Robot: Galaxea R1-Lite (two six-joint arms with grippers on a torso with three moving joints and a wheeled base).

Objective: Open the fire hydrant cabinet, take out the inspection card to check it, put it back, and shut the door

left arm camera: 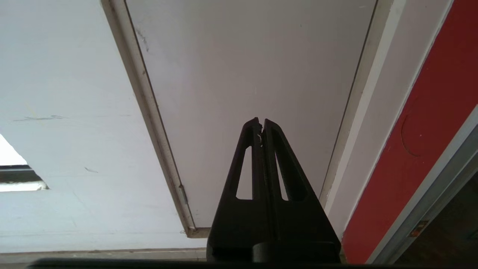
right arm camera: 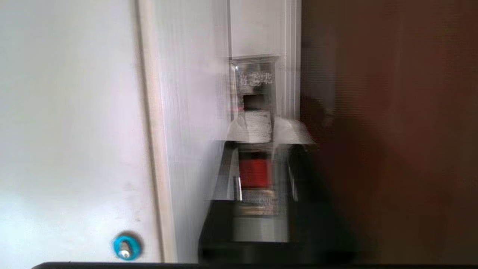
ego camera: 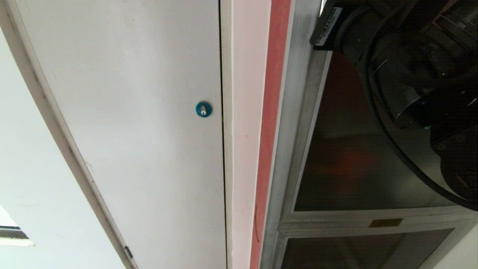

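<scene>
Right gripper (right arm camera: 254, 164) clamped on the small red latch (right arm camera: 254, 172) at the door (ego camera: 354, 157) edge, about 3 o'clock of the blue lock (ego camera: 204, 109) — pull straight outward, steady, no twisting (left gripper (left arm camera: 262, 129) closed, idle before the white door (ego camera: 142, 123)).

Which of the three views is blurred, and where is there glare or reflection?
Right wrist view: smeared by motion, worst around the red latch and right gripper. Left wrist view: sharp; the left gripper is crisp. Head view: sharp; the door glass shows a dim red glow.
</scene>
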